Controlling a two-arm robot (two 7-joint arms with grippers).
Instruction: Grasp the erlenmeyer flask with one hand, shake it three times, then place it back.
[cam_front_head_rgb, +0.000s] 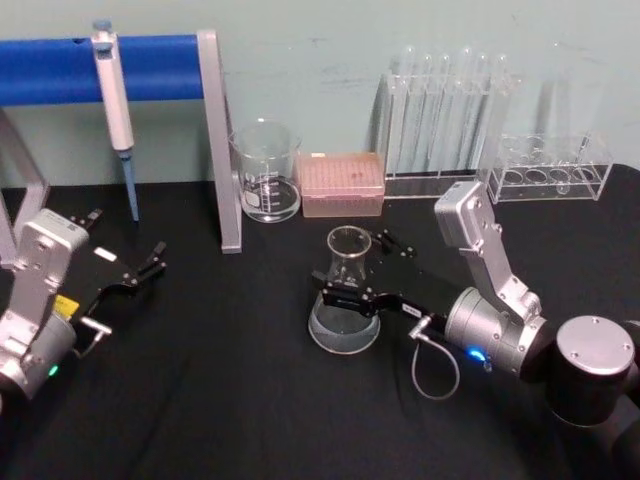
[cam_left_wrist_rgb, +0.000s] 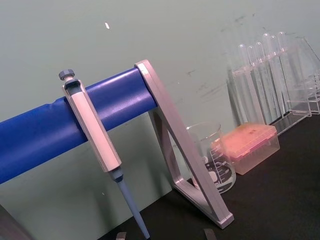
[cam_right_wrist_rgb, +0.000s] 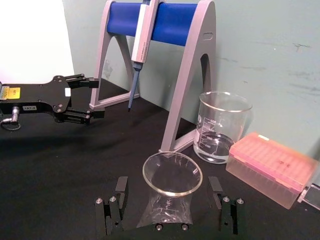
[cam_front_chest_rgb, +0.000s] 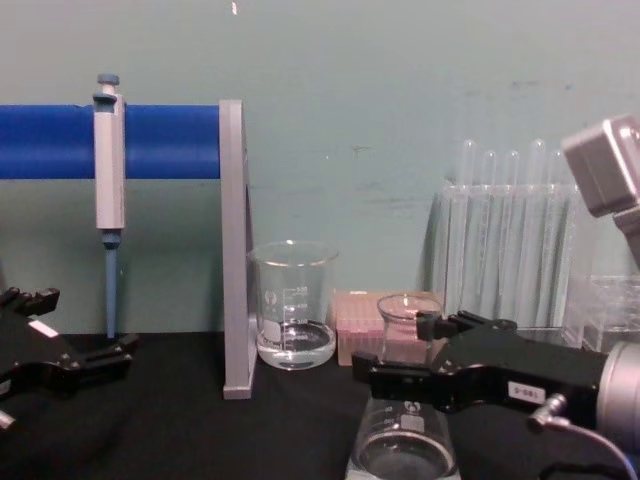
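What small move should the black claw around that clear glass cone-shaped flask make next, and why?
Probably shut the right gripper on the clear glass conical flask: its fingers flank the neck with gaps, flask standing on the black table. The left gripper rests apart.
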